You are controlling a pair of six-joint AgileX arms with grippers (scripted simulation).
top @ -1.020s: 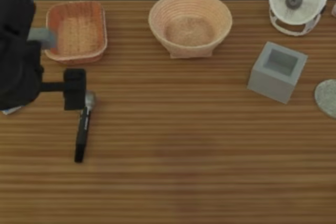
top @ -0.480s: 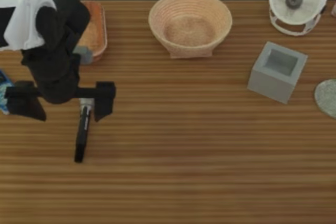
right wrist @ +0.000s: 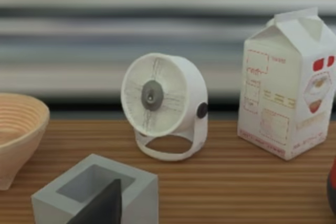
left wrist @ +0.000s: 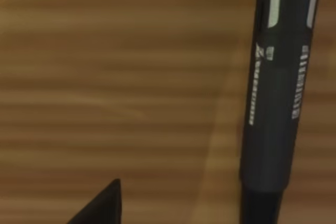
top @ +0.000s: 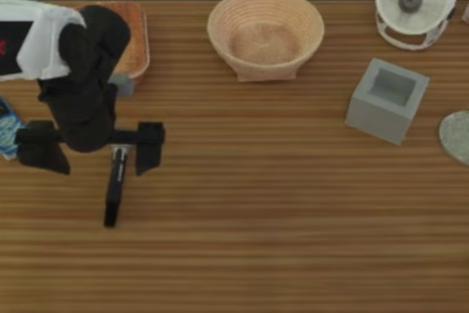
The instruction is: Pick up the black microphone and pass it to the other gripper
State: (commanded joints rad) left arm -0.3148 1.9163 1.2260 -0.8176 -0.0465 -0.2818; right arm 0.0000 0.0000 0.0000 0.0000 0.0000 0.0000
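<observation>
Beneath the left gripper point(top: 93, 153) (fingers spread) lies the black microphone point(top: 114, 188).

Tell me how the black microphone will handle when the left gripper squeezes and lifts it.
The black microphone looks stiff and slim, so it should lift without sagging. Its round handle lies flat on the table, so it may roll if nudged. The left gripper straddles its head end, so the handle may droop.

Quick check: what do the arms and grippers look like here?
In the top view the left arm is bulky black with a pale grey-white casing that carries a small red mark. The left gripper is a black crossbar with two dark wedge-shaped fingers. The right arm shows only a dark fingertip.
</observation>
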